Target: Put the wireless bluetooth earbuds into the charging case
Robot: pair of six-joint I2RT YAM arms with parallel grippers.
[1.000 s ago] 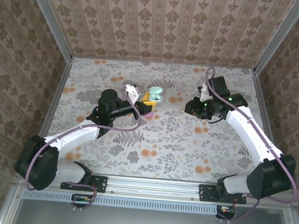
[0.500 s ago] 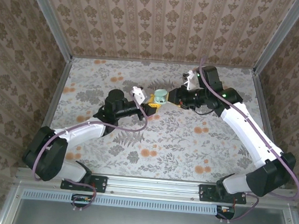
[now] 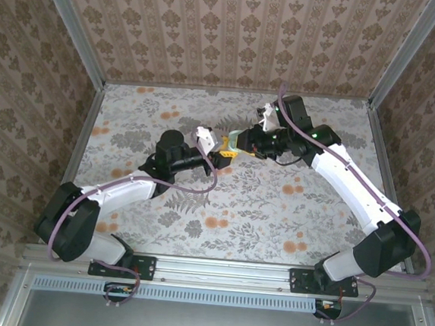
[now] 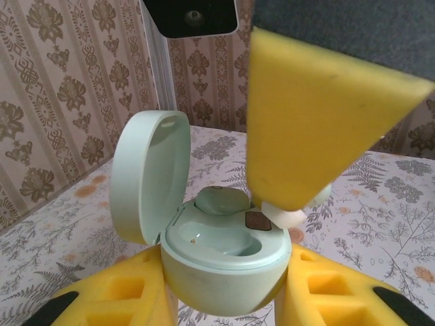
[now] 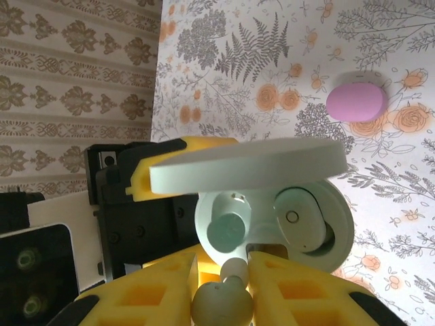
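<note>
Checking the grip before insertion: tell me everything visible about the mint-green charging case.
The mint-green charging case is an oval shell of smooth, plastic-looking material, held upright between the yellow fingers of the left hand. Its hinged lid stands open. One seated earbud rests in a well; the neighbouring well looks empty. The right hand holds a second earbud at the case's rim.
</note>
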